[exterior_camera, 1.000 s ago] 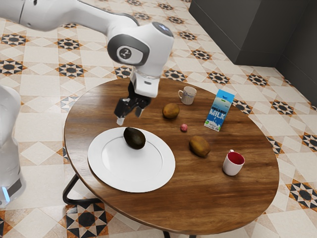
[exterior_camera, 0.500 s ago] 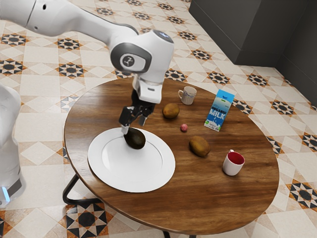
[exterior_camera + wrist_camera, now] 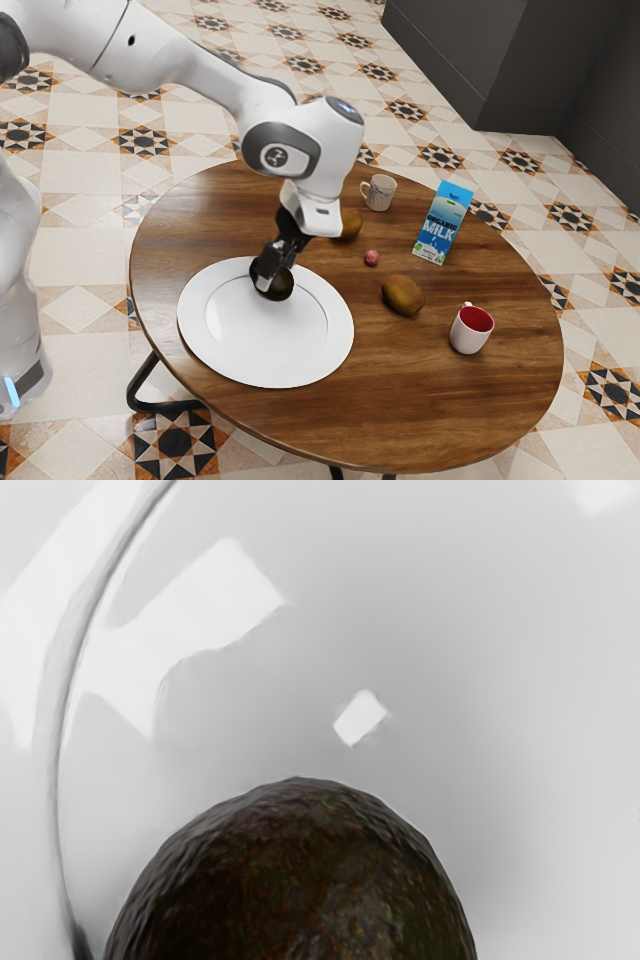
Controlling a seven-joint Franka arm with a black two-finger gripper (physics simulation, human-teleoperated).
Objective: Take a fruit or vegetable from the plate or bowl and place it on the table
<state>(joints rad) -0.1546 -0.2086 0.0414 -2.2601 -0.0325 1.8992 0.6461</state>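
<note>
Down came the end effector (image 3: 277, 274) I drove; the avocado (image 3: 284, 286) lay on the plate (image 3: 240, 340), right at the gripper's lower end. Open or closed, I couldn't tell.

Dark avocado (image 3: 281, 287), rough-skinned, on white round plate (image 3: 250, 345)

The arm (image 3: 190, 75) arches over, its black gripper (image 3: 269, 280) slanting downward

Cream floor tiles (image 3: 85, 240) carry repeating star patterns in black, orange and grey. A round wooden table (image 3: 330, 400), brown-grained, stands on dark legs (image 3: 140, 392). Toward the exterior view's upper right rises a smooth, dark grey block (image 3: 470, 60). The light is bright and even.
</note>
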